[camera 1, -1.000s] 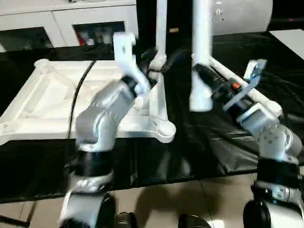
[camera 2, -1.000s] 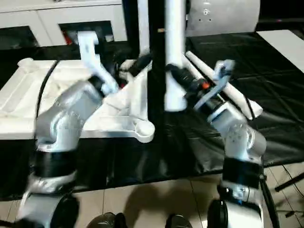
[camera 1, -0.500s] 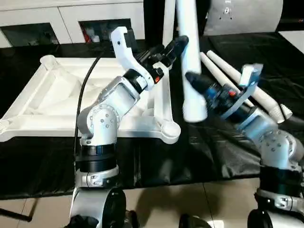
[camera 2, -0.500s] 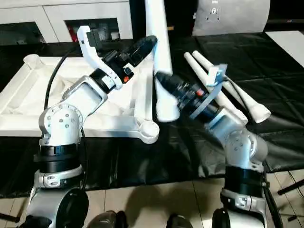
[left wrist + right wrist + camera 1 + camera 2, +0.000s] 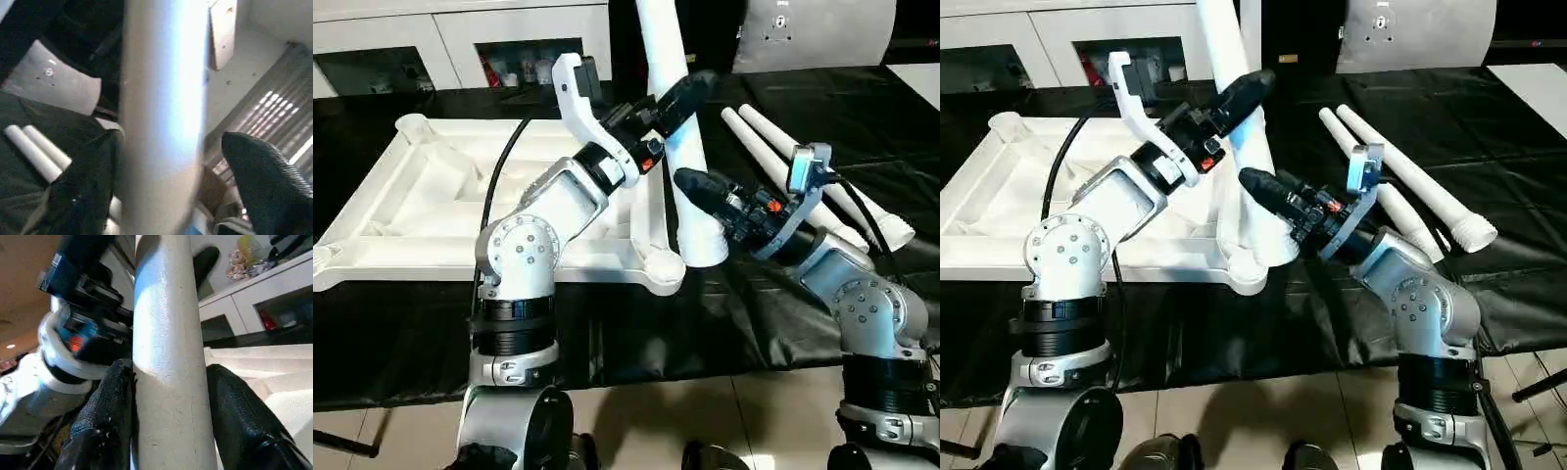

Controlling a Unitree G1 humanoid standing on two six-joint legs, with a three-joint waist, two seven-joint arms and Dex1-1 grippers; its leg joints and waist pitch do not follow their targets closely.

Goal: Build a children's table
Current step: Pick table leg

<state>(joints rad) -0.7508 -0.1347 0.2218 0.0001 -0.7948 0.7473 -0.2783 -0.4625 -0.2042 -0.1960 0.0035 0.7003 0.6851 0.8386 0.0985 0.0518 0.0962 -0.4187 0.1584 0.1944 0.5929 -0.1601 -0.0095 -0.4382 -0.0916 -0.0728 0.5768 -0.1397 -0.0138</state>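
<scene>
White cabinets run along the back; black-covered counter in front of them.

Table top lies upside down on the counter, ribbed underside facing up, on the robot's left half. Round corner sockets visible at the far left corner and near right corner.

One white leg stands tilted, wide end down, just beside or on the near right corner socket; can't tell if it's seated. Upper end runs out of the head views at the top.

Right claw clamps that leg low down, near its wide end. Right wrist view: both black fingers pressed against the tube, one per side.

Left claw is higher up on the same leg. Left wrist view: leg sits between the fingers, one finger standing clear of the tube with a visible gap, the other close alongside. Straddling the tube, jaws fairly wide, not gripping as far as I can see.

Two spare legs lie side by side on the counter at the robot's right, past the right forearm, well apart from the table top.
</scene>
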